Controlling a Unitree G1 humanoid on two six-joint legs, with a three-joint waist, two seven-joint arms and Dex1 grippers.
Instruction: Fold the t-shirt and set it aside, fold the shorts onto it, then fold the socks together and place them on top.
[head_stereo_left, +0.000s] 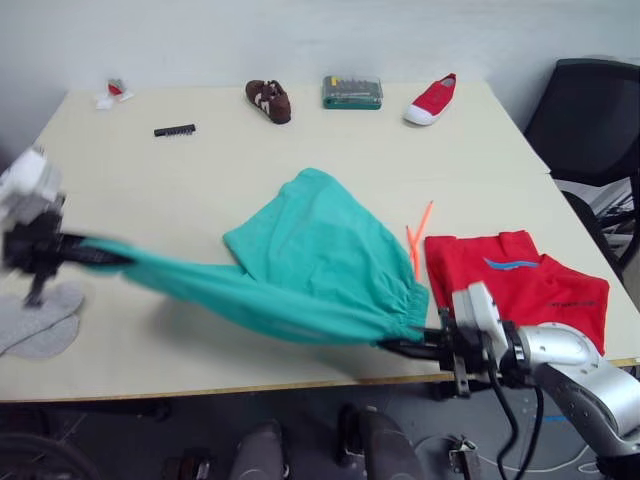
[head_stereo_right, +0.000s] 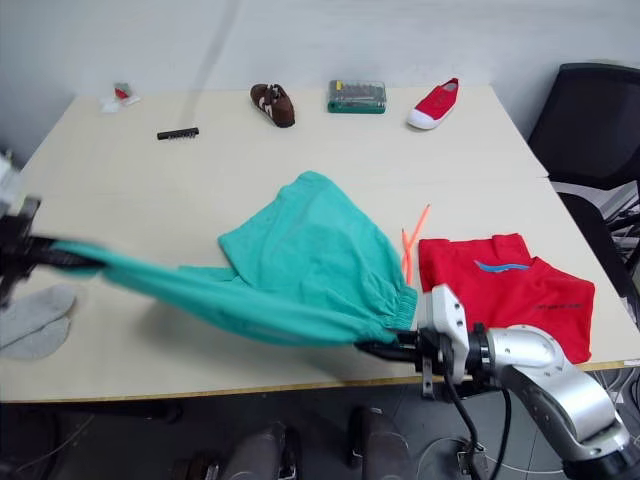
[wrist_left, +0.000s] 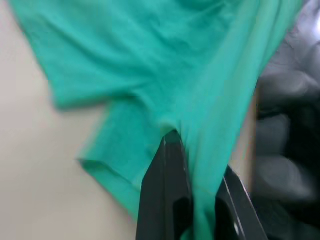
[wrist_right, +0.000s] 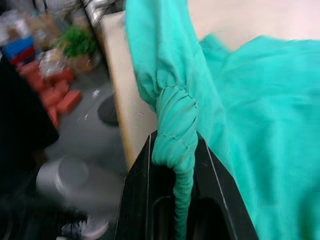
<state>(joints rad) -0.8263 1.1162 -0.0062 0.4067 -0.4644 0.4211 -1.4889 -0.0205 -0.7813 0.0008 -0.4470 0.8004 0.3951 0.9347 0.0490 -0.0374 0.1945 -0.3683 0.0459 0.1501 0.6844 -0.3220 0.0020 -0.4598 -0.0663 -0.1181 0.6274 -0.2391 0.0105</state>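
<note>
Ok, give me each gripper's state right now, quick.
Left gripper: shut on the shorts, gripping a leg end.
Right gripper: shut on the shorts, gripping the gathered waistband.

From my feed the pale wood table (head_stereo_left: 200, 190) has the red t-shirt (head_stereo_left: 520, 285) folded near its right front edge. The teal shorts (head_stereo_left: 315, 250) partly rest mid-table, grey socks (head_stereo_left: 40, 320) front left. Along the back: a brown shoe (head_stereo_left: 268, 100), green case (head_stereo_left: 352, 92), red shoe (head_stereo_left: 432, 100), black comb (head_stereo_left: 174, 130).
</note>
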